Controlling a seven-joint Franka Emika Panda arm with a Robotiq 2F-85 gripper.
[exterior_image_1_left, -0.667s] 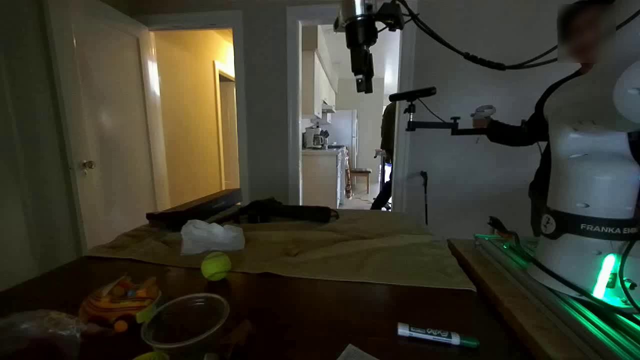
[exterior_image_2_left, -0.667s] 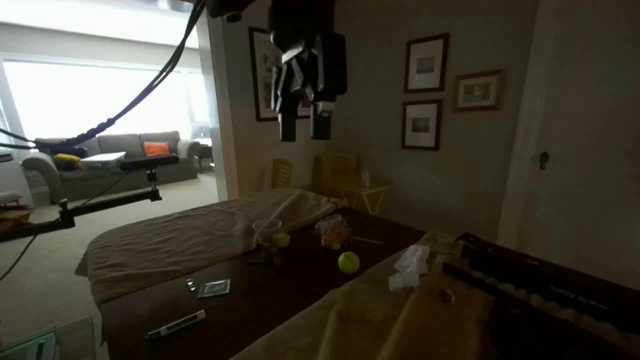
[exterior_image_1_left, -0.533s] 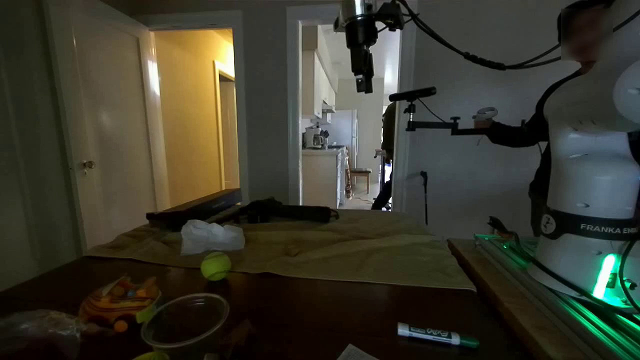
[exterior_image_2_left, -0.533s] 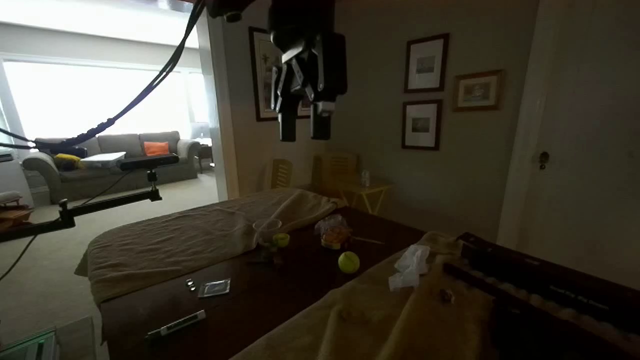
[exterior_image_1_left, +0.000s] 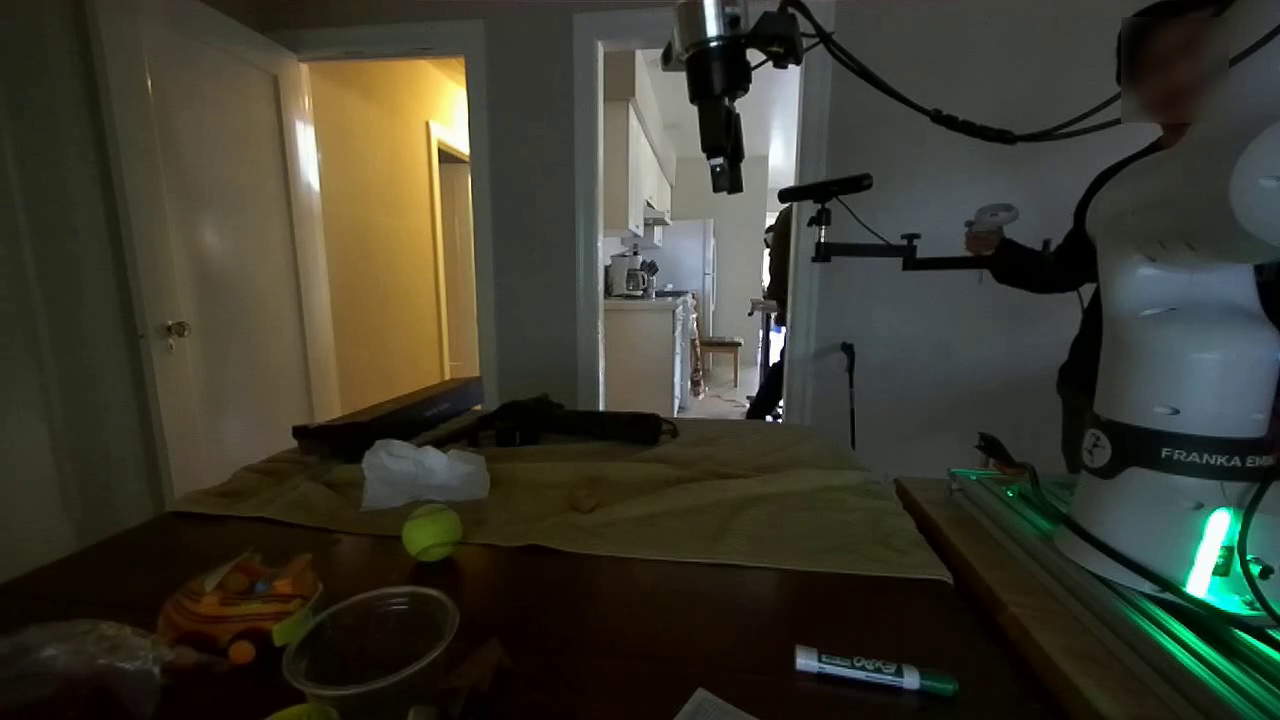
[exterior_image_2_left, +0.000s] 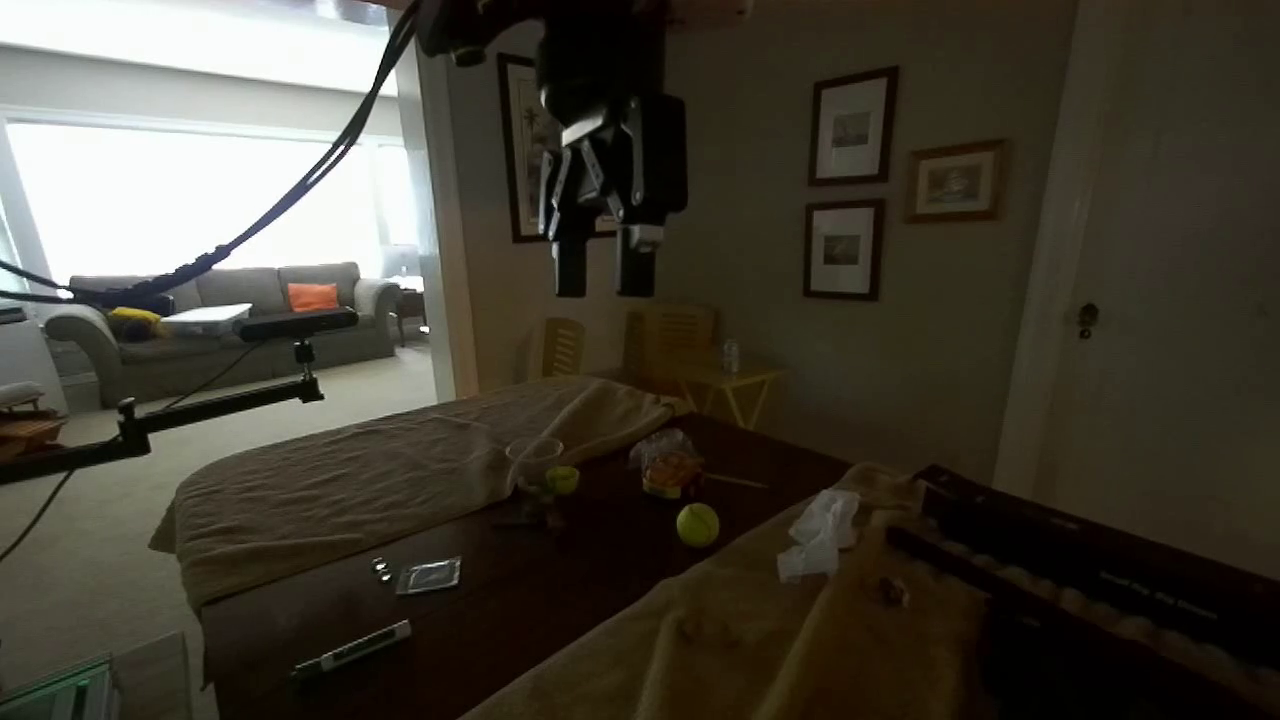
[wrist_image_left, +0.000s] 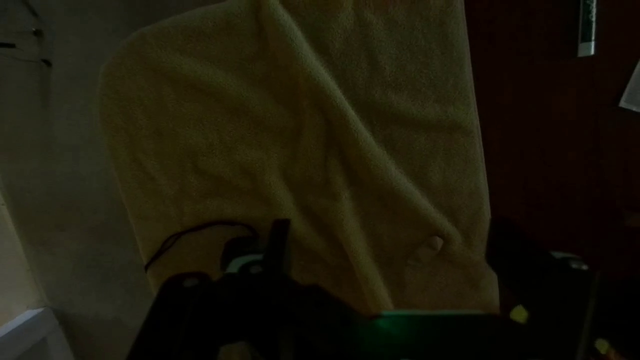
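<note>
Jaws apart, the gripper (exterior_image_2_left: 604, 284) hangs high above the tan towel (exterior_image_1_left: 700, 515), which is spread on the table (exterior_image_1_left: 640, 615). The tennis ball (exterior_image_1_left: 432, 532) sits just beside the towel's edge; a green-capped marker (exterior_image_1_left: 876, 671) lies farther from that edge.

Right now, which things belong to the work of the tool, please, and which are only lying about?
Likely in the work:
open tool, holding nothing
tan cloth, seemingly beneath it

Apparently only lying about:
tennis ball
green-capped marker
orange striped object
crumpled white material
</note>
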